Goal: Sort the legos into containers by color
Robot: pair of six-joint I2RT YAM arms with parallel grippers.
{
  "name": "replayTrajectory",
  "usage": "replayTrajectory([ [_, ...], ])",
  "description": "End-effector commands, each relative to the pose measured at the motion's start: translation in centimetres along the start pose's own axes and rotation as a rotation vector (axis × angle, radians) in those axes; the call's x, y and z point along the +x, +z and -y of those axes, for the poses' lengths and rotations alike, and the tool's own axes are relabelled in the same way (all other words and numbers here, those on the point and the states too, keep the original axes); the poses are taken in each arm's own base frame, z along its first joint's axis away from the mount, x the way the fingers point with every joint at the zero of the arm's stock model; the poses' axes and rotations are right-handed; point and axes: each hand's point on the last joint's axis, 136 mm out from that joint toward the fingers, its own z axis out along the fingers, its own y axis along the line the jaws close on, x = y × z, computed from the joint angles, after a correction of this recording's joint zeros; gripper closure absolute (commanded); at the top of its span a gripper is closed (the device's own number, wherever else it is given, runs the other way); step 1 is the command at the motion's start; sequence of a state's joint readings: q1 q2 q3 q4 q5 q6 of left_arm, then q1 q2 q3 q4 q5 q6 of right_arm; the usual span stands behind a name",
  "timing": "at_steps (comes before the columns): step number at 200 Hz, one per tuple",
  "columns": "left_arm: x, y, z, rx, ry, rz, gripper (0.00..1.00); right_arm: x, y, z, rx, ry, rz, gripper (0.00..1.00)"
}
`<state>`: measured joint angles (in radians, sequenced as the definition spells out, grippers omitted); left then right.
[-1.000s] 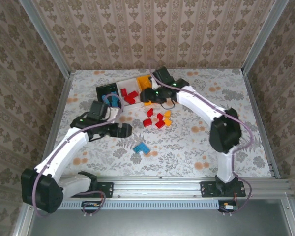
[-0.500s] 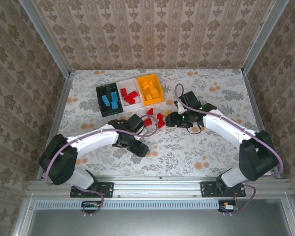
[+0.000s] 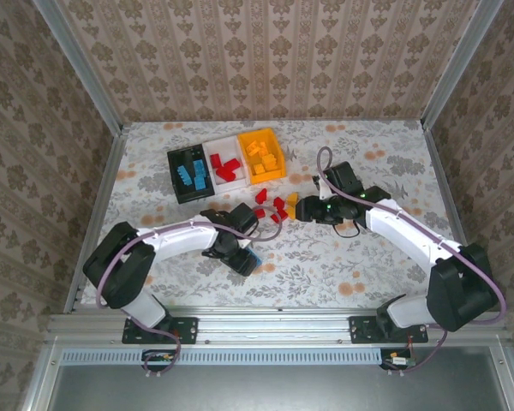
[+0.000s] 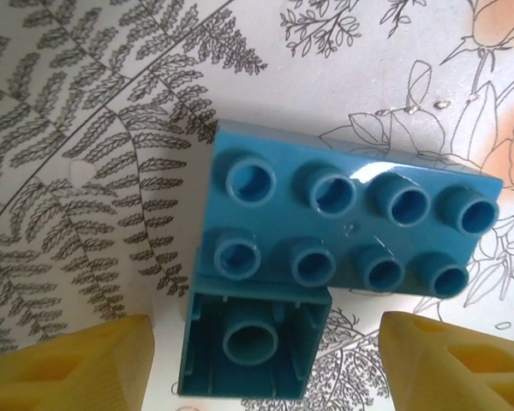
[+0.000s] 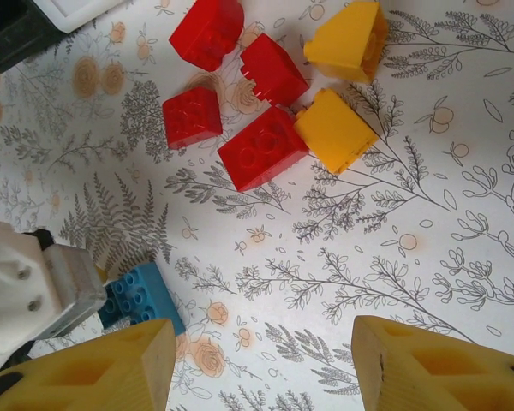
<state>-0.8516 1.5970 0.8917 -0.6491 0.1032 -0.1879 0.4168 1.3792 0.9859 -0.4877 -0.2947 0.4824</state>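
Two light blue legos lie touching on the table: a long brick [image 4: 351, 227] studs up and a small brick [image 4: 253, 342] hollow side up. My left gripper [image 4: 265, 364] stands open around the small one, with a gap at each finger. From above, my left gripper [image 3: 242, 255] is over the blue legos [image 3: 252, 259]. My right gripper [image 5: 261, 368] is open and holds nothing, just short of several loose red legos [image 5: 261, 147] and two orange-yellow legos [image 5: 334, 128]. From above, my right gripper [image 3: 303, 209] sits next to that pile [image 3: 278, 205].
The containers stand in a row at the back: black [image 3: 175, 175] holding blue legos, white [image 3: 214, 151] holding red, orange-yellow [image 3: 277, 157] holding orange-yellow. Metal rails and patterned walls frame the table. My left wrist [image 5: 34, 287] intrudes at the right wrist view's left edge.
Both arms have come down from the containers to the loose legos. The left gripper has settled over the blue legos and its jaws have narrowed; the right gripper now hovers by the red and orange-yellow pile.
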Motion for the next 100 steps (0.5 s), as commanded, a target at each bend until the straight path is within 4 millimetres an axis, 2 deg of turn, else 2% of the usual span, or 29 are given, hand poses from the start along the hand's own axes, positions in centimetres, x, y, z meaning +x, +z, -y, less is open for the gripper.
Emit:
replayTrajectory([
  [1, -0.78, 0.38, -0.22, -0.022, 0.036, -0.002, 0.32, -0.36, -0.49, -0.39, -0.024, 0.009, 0.027, 0.42],
  [57, -1.21, 1.00, -0.16, 0.002, 0.033, -0.014, 0.51, -0.71, -0.57, -0.23, -0.011, 0.015, 0.039, 0.42],
  [81, -1.21, 0.82, -0.25, 0.007, 0.029, -0.007, 0.67, -0.77, -0.37, -0.28, -0.014, 0.019, 0.036, 0.42],
  [100, -1.39, 0.37, -0.40, 0.006, 0.016, 0.011, 0.70, -0.91, -0.25, -0.38, -0.020, 0.022, 0.037, 0.42],
])
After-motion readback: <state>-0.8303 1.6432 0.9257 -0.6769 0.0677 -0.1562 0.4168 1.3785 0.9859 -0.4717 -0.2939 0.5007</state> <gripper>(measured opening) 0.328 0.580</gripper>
